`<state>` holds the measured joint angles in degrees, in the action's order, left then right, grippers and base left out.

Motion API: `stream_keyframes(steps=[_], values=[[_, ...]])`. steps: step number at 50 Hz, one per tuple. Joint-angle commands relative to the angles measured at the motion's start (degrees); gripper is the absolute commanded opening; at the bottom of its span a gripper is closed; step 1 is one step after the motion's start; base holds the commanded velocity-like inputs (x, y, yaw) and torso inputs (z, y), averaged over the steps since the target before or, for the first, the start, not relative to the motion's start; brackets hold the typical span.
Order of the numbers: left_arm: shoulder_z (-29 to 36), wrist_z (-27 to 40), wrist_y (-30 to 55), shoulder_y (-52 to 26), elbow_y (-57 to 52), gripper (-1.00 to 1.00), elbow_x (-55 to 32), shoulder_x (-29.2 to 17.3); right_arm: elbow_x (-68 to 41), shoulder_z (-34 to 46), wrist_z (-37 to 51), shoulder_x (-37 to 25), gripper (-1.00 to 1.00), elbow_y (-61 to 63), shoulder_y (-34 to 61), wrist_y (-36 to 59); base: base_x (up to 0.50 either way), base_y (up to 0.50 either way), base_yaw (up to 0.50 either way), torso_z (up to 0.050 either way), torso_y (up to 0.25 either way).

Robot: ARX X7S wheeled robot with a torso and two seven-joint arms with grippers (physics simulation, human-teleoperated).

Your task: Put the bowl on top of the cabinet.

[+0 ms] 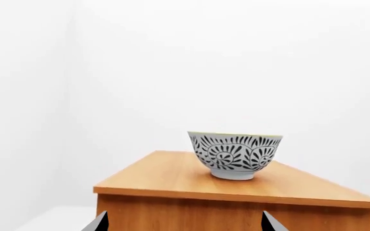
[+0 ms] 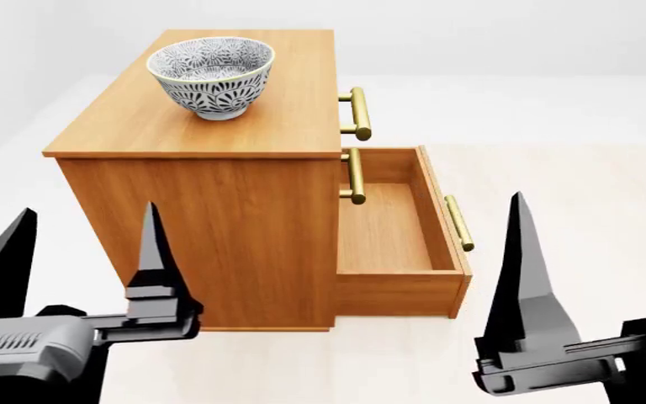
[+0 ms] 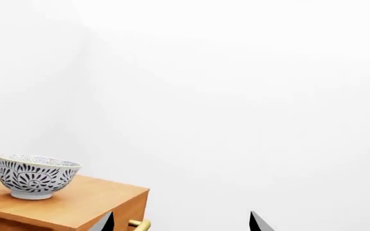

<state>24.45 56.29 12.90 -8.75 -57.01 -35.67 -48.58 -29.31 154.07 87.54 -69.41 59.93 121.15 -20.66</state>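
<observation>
Our left gripper (image 2: 76,252) and right gripper (image 2: 598,244), both spread empty, sit below the cabinet (image 2: 205,194); bowl (image 2: 211,76) upright on its top, nearer left.

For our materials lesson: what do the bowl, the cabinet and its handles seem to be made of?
Bowl: likely glazed ceramic, white with dark leaf pattern, smooth sheen. Cabinet: orange-brown wood or veneer, faint grain, matte. Handles: brass-coloured metal bars, shiny highlights.

Bowl (image 2: 211,76) upright atop cabinet (image 2: 289,109), on floor (image 2: 570,168).
</observation>
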Motion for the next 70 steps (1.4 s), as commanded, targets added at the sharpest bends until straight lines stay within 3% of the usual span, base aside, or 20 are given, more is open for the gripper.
stream_keyframes(steps=[1, 16, 34, 37, 51, 58, 65, 70], values=[[-0.12, 0.70, -0.22, -0.22, -0.40, 1.00, -0.04, -0.30, 5.60, 14.24, 2.26, 1.45, 1.00, 0.04, 10.33, -2.05, 0.00, 0.00, 0.00, 0.000, 0.000], [-0.14, 1.42, -1.29, -0.46, -1.37, 1.00, 0.39, -0.69, 9.15, 17.75, 2.30, -0.06, 1.00, 0.05, 13.70, -1.45, 0.00, 0.00, 0.00, 0.000, 0.000], [3.05, 4.23, -5.85, -2.10, -2.86, 1.00, 1.96, -4.23, 10.96, 15.31, 2.31, -2.81, 1.00, 0.06, 13.81, -1.75, 0.00, 0.00, 0.00, 0.000, 0.000], [4.92, 3.09, -9.99, 1.35, -0.83, 1.00, 7.02, -3.72, 10.64, 14.52, 2.25, -3.52, 1.00, 0.06, 13.81, -1.82, 0.00, 0.00, 0.00, 0.000, 0.000], [5.77, 4.94, -10.87, 1.13, -2.81, 1.00, 9.15, -5.70, 10.52, 11.25, -1.37, -8.06, 1.00, 0.06, 13.82, -0.85, 0.00, 0.00, 0.00, 0.000, 0.000], [13.78, 11.15, -16.23, -4.11, -2.95, 1.00, 11.10, -11.66, 9.40, 9.00, -5.80, -11.85, 1.00, 0.06, 13.81, 0.07, 0.00, 0.00, 0.00, 0.000, 0.000], [29.18, 19.64, -22.17, -16.40, -2.97, 1.00, 14.31, -18.34, 6.88, 5.00, -11.49, -17.01, 1.00, 0.06, 13.76, 0.30, 0.00, 0.00, 0.00, 0.000, 0.000], [40.19, 23.82, -23.95, -25.96, -2.97, 1.00, 15.72, -20.30, 5.10, 1.80, -15.08, -20.06, 1.00, 0.06, 13.29, 0.84, 0.00, 0.00, 0.00, 0.000, 0.000]])
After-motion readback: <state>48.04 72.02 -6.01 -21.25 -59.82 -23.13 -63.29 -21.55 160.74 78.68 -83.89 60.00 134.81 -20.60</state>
